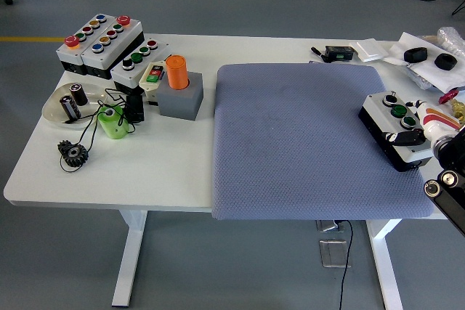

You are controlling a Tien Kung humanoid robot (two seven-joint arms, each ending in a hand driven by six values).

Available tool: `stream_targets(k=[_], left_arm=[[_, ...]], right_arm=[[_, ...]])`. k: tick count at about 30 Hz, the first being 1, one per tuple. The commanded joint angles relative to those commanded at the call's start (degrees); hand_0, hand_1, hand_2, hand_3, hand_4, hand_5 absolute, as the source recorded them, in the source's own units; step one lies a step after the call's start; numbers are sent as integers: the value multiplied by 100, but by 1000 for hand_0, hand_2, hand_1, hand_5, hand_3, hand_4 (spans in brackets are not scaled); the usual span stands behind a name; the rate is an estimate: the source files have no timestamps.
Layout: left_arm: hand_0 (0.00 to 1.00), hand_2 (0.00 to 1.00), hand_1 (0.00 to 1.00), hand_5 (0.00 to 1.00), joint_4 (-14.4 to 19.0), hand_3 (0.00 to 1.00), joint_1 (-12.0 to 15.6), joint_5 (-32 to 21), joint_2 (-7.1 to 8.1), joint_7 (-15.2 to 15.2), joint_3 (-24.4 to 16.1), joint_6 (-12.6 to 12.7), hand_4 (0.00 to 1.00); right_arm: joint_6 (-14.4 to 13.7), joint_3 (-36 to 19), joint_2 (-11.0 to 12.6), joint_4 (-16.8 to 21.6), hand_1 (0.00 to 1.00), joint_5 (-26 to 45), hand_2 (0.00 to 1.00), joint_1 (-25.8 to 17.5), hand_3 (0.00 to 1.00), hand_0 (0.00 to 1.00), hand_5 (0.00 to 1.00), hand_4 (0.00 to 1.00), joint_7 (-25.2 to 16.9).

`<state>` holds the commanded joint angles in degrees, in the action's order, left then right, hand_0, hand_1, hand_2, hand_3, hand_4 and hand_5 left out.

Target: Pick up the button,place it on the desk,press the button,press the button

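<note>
A white and black button box [396, 128] with green and black buttons sits at the right edge of the grey-blue mat [305, 139]. My right hand [423, 133] comes in from the right edge, its fingers curled around the box's near right side with a black thumb across the box's front. The box looks slightly lifted and tilted. My left hand is not in view.
Several other button boxes [102, 38] stand at the far left. An orange cylinder in a grey block [179, 91], a green cylinder [113, 121], a dish with batteries [69, 103], a gear [73, 153] and cables lie nearby. Small black objects [429, 57] lie at the far right.
</note>
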<state>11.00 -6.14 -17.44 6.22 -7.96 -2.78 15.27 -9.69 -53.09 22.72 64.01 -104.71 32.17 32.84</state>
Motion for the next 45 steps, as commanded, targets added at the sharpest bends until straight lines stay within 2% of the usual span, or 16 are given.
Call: stream_targets(k=[4, 5, 10, 11, 18, 21, 30, 38, 45], left_arm=[[690, 756, 742, 998, -1, 598, -6, -23, 0, -3, 11, -1, 423], [690, 756, 742, 998, -1, 597, -7, -27, 0, -3, 13, -2, 423], [690, 756, 742, 998, -3, 597, -11, -10, -7, 8, -3, 0, 423], [690, 756, 742, 998, -3, 596, -11, -6, -7, 10, -7, 1, 422], [691, 756, 742, 998, -6, 596, -5, 24, -14, 20, -26, 4, 423], [691, 756, 742, 998, -7, 596, -3, 43, -15, 24, -39, 5, 423], [691, 756, 742, 998, -12, 595, 16, 146, -17, 54, -114, 19, 424], [691, 756, 742, 998, -13, 595, 49, 250, -32, 87, -195, 33, 423], [691, 757, 743, 998, -14, 596, 68, 315, -36, 102, -240, 36, 423]], right_arm=[[-235, 39, 33, -65, 79, -183, 282, -11, 418, 2, 2, 529, -224], [-282, 52, 44, -75, 2, -189, 194, -17, 326, 2, 2, 518, -309], [-494, 119, 93, -116, 2, -73, 194, -33, 326, 2, 2, 518, -762], [-520, 129, 101, -122, 2, -52, 122, -34, 295, 2, 2, 476, -836], [-786, 269, 314, -76, 2, 301, 120, -14, 291, 2, 10, 462, -1576], [-794, 369, 445, -6, 2, 500, 120, 32, 291, 2, 10, 462, -1938], [-544, 927, 863, 371, 2, 1112, 109, 387, 271, 2, 30, 429, -3256], [-459, 1582, 1015, 205, 2, 1173, 103, 714, 261, 2, 37, 400, -4218], [-413, 2202, 1137, 186, 2, 867, 102, 957, 267, 2, 21, 397, -4768]])
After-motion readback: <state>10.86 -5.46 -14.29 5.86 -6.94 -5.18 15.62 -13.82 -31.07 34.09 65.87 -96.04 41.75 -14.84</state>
